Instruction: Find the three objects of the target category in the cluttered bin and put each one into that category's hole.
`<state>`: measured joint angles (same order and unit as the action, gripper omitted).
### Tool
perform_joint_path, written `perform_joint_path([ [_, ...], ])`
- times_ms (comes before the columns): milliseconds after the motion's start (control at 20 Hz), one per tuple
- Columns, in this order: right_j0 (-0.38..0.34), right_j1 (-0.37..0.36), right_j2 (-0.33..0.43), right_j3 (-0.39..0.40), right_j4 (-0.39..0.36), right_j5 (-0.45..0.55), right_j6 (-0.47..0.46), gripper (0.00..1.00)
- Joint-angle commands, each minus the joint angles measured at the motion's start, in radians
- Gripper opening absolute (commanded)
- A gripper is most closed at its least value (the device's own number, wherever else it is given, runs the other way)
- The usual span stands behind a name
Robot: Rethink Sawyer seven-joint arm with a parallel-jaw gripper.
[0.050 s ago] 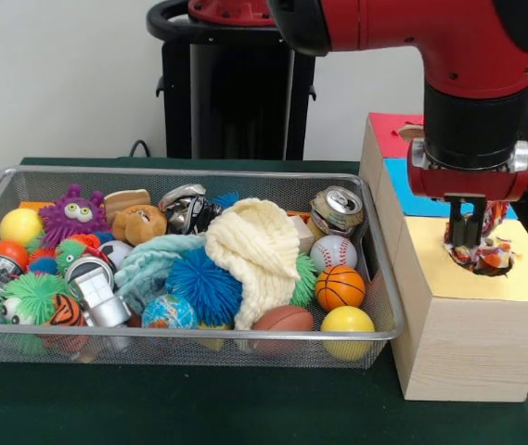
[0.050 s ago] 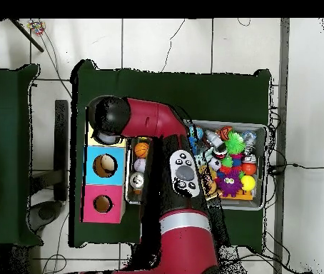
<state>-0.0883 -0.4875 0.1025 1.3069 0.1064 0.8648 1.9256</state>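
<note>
Hanging over the yellow section of the wooden box, the gripper has its fingers down at the mouth of the yellow hole, closed on a multicoloured soft toy that bulges out around them and sits half in the opening. Off to the side of the gripper lies the wire bin, still crowded: a baseball, a small basketball, a yellow ball and a crushed can lie at the end nearest it, with a cream knitted cloth heaped beyond them.

From overhead, the arm covers most of the yellow section, so the toy cannot be seen; the blue hole and pink hole lie farther along the box, and the bin sits on the other side of the arm.

To finish well, the release should probably come only once the toy's bulk is centred in the hole, then a straight lift so no strands snag on the fingers.
</note>
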Motion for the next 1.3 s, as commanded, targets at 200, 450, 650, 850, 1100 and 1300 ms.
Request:
perform_joint_path([
  [200,-0.048,0.052,0.1,0.056,0.037,0.088,0.029,0.0],
  [450,-0.052,0.054,0.111,0.062,0.028,0.034,0.009,0.0],
  [650,-0.049,0.053,0.1,0.067,0.002,-0.026,0.006,0.0],
  [850,-0.067,0.057,0.12,0.085,0.01,-0.038,-0.011,0.0],
  [1100,-0.077,0.066,0.133,0.091,0.023,0.031,-0.006,0.0],
  [1300,-0.098,0.075,0.163,0.093,0.024,0.062,-0.038,0.0],
])
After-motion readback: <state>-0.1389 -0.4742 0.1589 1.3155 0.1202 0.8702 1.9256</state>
